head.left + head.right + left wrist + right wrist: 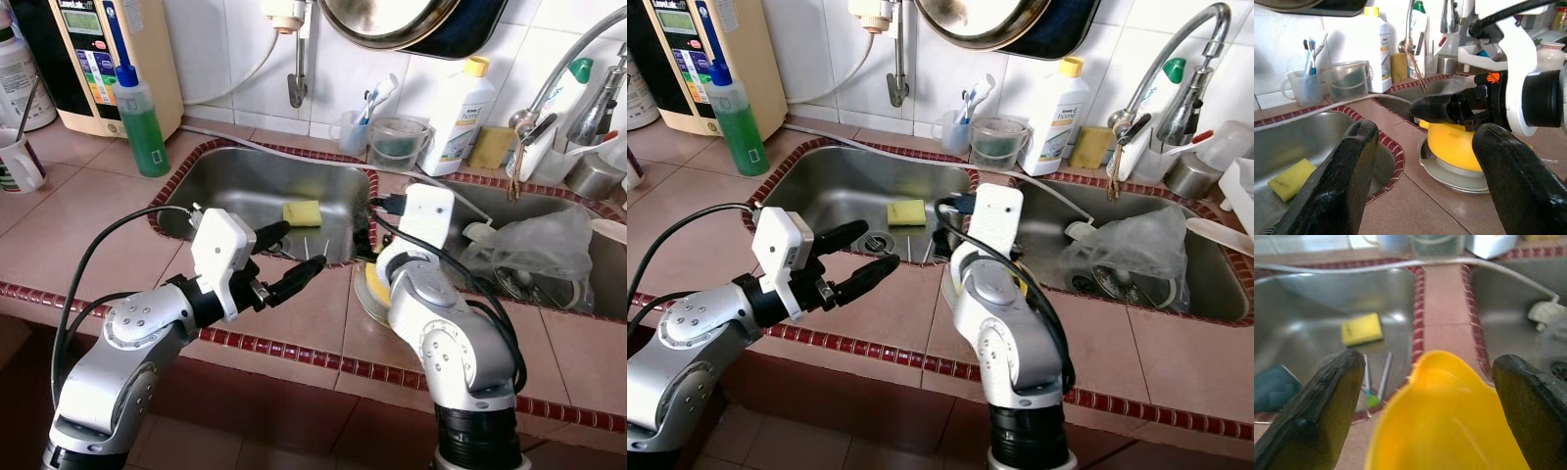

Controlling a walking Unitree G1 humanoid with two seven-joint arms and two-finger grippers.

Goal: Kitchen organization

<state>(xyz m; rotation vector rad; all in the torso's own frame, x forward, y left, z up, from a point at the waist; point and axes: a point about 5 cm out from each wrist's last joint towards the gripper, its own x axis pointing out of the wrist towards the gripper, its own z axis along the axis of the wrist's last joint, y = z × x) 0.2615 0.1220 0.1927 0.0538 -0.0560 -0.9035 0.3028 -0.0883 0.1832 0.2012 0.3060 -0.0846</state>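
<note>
While its fingers are spread wide, the right gripper [1425, 396] is poised above a yellow bowl [1452, 144] on a plate [1449, 174] at the counter's [88, 225] front edge; the left gripper [284, 259] is held open nearby.

Bright, even daylight; head views sharp, right wrist view blurred up close.

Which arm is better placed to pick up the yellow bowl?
Right. The right tool is open with the yellow bowl below its fingers; the left tool is open beside it, over the counter.
</note>
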